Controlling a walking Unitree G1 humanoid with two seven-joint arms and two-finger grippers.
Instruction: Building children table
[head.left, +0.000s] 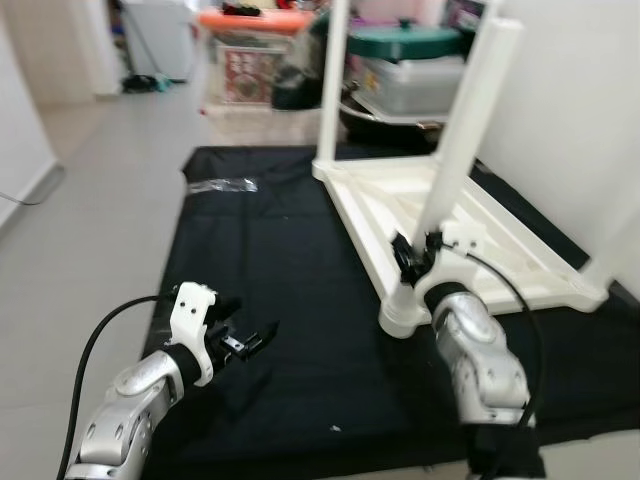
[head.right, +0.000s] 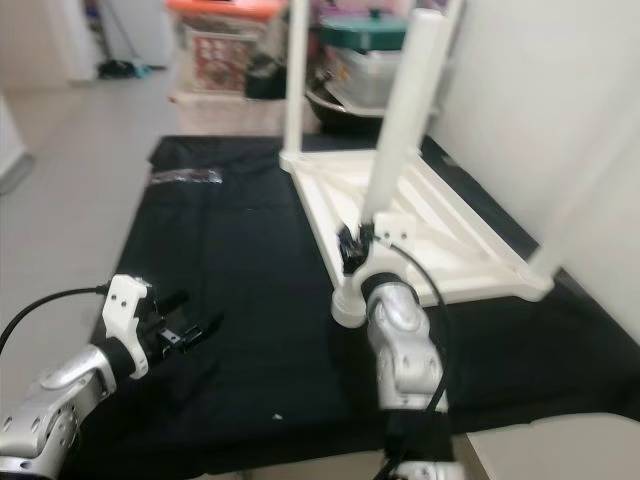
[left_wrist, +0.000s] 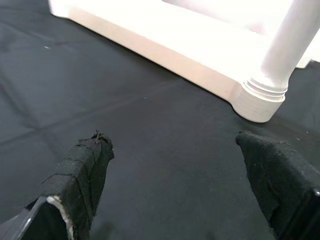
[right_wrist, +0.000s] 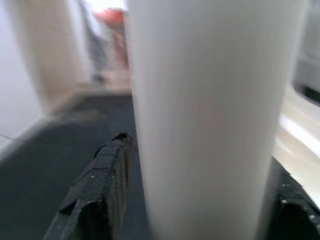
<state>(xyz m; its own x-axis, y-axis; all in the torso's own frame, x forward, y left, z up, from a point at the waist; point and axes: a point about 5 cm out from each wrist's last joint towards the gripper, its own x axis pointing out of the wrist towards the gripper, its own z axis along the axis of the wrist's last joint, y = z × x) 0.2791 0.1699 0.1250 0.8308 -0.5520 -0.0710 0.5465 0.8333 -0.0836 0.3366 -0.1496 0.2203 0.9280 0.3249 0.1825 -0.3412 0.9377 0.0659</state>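
A white table top lies upside down on a black mat spread over the tiled floor. At the top's near corner a white leg stands upright in its socket, and the right gripper is clamped around the leg just above that socket, one black finger on each side of the white tube. A second leg rises from the top's far corner. The left gripper hovers low over the bare mat, well to the left of the top, its fingers spread wide with nothing between them, pointed toward the socket. A strip of clear tape is stuck on the mat near its far left corner. Beyond the top, storage boxes and a green-lidded bin are stacked by the wall.
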